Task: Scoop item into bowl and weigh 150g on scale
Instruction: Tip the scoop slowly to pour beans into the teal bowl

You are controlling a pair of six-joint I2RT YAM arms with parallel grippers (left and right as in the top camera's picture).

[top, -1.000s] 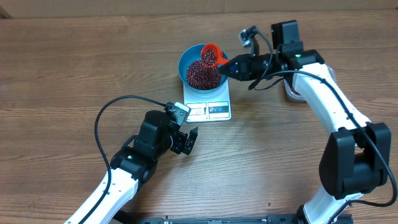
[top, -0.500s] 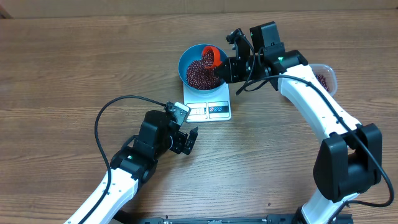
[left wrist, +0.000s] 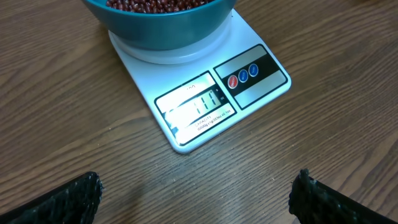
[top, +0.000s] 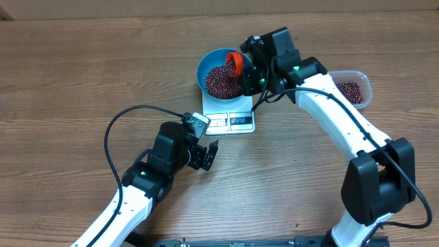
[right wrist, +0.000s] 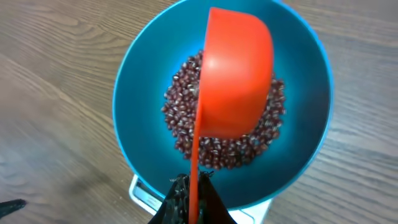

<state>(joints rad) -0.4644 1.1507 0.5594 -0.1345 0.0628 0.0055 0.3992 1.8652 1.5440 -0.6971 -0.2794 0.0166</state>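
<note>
On wooden table (top: pixel 68 68), upper centre: blue bowl (top: pixel 206 65) of beans (top: pixel 219 82) atop white scale (top: pixel 233 122). Pinched in right gripper (top: pixel 247 74), tilted orange scoop (top: pixel 234 63) above; left gripper (top: pixel 208 155) spread wide.

The bowl (top: pixel 212 57) sits on the back of the scale (top: pixel 233 120), beans (top: pixel 219 84) in it, a scoop (top: pixel 235 64) tipped above them. Right of the scale, well apart, a tub (top: pixel 368 92) with more beans lies on the table (top: pixel 68 82)

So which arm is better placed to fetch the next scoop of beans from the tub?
Right. The right gripper is shut on the orange scoop over the bowl, with the tub nearest that arm. The left gripper is open and empty, by the scale.
</note>
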